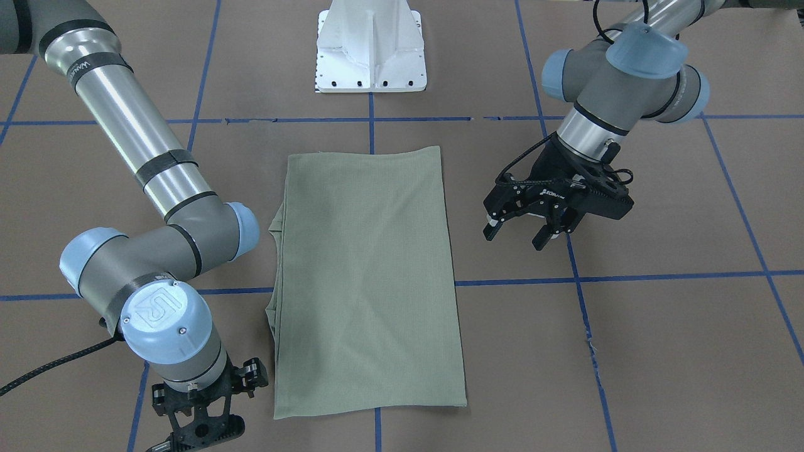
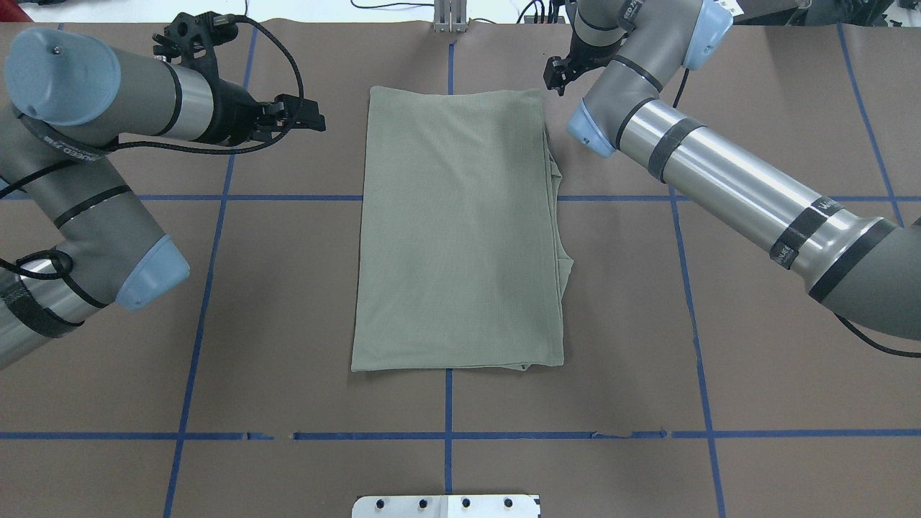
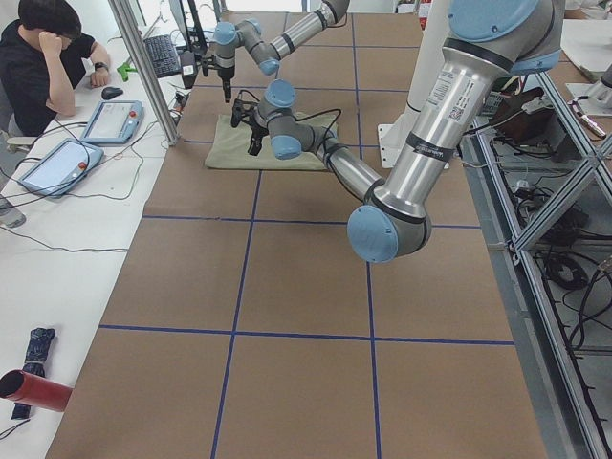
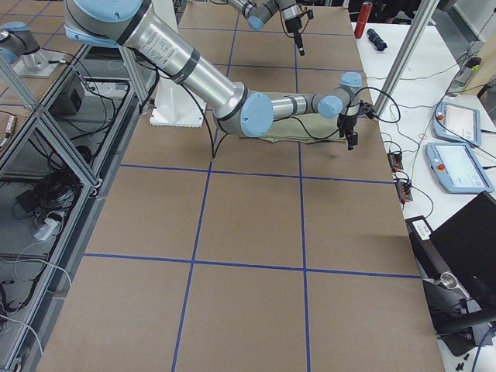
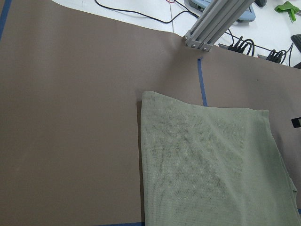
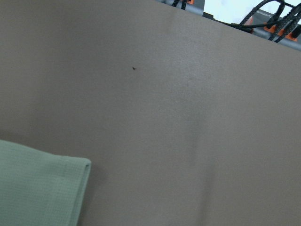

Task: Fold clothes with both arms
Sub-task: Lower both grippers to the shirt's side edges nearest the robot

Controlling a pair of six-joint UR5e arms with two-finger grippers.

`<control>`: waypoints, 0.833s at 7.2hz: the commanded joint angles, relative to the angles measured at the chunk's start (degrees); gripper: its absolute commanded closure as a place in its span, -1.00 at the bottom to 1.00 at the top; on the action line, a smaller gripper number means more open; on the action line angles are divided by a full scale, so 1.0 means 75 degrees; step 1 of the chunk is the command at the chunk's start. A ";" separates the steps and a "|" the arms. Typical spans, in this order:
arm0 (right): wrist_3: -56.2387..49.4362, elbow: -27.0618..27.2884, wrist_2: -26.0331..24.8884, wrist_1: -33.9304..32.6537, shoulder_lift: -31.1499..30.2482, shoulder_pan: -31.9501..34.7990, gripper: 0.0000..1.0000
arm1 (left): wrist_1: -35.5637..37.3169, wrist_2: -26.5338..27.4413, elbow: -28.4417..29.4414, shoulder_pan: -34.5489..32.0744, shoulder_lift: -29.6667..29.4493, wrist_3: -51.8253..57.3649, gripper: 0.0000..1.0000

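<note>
Shirt: one sage-green shirt [image 2: 457, 230] in a fine ribbed knit, folded into a long, narrow rectangle that lies flat on the counter [image 2: 288, 324].
Shirt surface: the top layer is smooth and plain, with only faint creases; the sleeves, neck and logo are all hidden.
Shirt edges: the long edge on the robot's left is a clean, straight fold. Along the long edge on the robot's right, the lower layers peek out in small uneven steps.
Shirt position: well away from both end edges of the counter, and closer to the far edge than to the robot's edge. Its long sides run from the robot's edge toward the far edge, and it lies across a crossing of blue tape lines.
Left pincer [image 1: 516, 237]: fingers spread well apart with nothing between them. It sits near the shirt's left long edge but clear of the cloth.
Right pincer [image 1: 195, 427]: just beside the shirt's far corner on the robot's right. Its fingers are wide apart and hold nothing.
Counter: brown covering marked with a grid of blue tape.
</note>
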 commanded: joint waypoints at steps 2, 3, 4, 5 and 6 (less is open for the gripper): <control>0.0175 0.2391 0.0545 -0.1599 -0.0815 -0.0107 -1.00 | 0.0081 -0.0931 -0.0236 0.0011 0.0293 -0.0509 -1.00; 0.0316 0.3291 0.0745 -0.1626 -0.1387 -0.0258 -1.00 | 0.0081 -0.1142 -0.0364 0.0046 0.0318 -0.1082 -1.00; 0.0549 0.4216 0.0817 -0.1638 -0.1961 -0.0434 -1.00 | 0.0011 -0.1144 -0.0528 0.0371 0.0515 -0.1830 -1.00; 0.1016 0.5096 0.0910 -0.1626 -0.2605 -0.0633 -1.00 | 0.0010 -0.0947 -0.0645 0.0908 0.0552 -0.2777 -1.00; 0.1461 0.5824 0.0911 -0.1626 -0.3087 -0.0890 -1.00 | 0.0010 -0.0574 -0.0728 0.1424 0.0541 -0.3634 -1.00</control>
